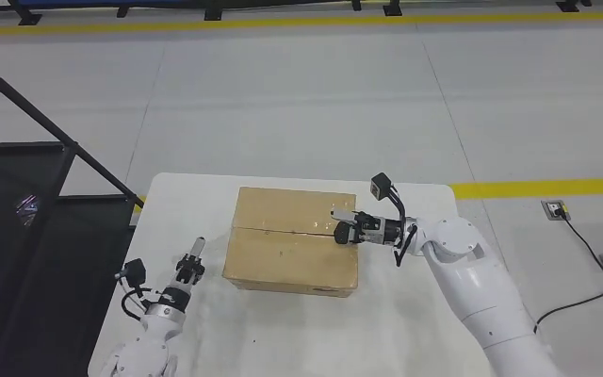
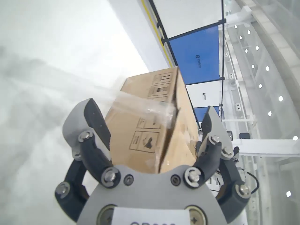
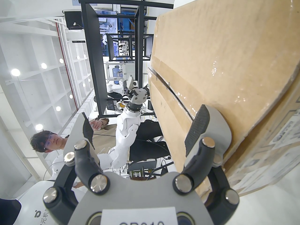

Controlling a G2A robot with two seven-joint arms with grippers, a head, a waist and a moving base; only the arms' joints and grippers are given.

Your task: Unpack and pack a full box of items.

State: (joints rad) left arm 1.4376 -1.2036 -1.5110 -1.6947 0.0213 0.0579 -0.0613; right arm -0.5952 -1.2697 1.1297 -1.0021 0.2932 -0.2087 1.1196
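Note:
A brown cardboard box point(image 1: 293, 240) lies in the middle of the white table point(image 1: 396, 320), its two top flaps closed along a centre seam point(image 3: 173, 90) with torn clear tape. My right gripper point(image 1: 341, 229) is open at the box's right end, over the seam; one finger point(image 3: 199, 127) rests against the top flap and the other hangs clear above. My left gripper point(image 1: 193, 259) stands open to the left of the box, a short way off its end face point(image 2: 143, 120), with nothing between its fingers. Clear tape point(image 2: 140, 106) runs over that end.
A black frame and dark panel point(image 1: 42, 245) stand off the table's left edge. Bare table surface lies in front of the box and to its right. A yellow floor line point(image 1: 528, 188) runs behind the table.

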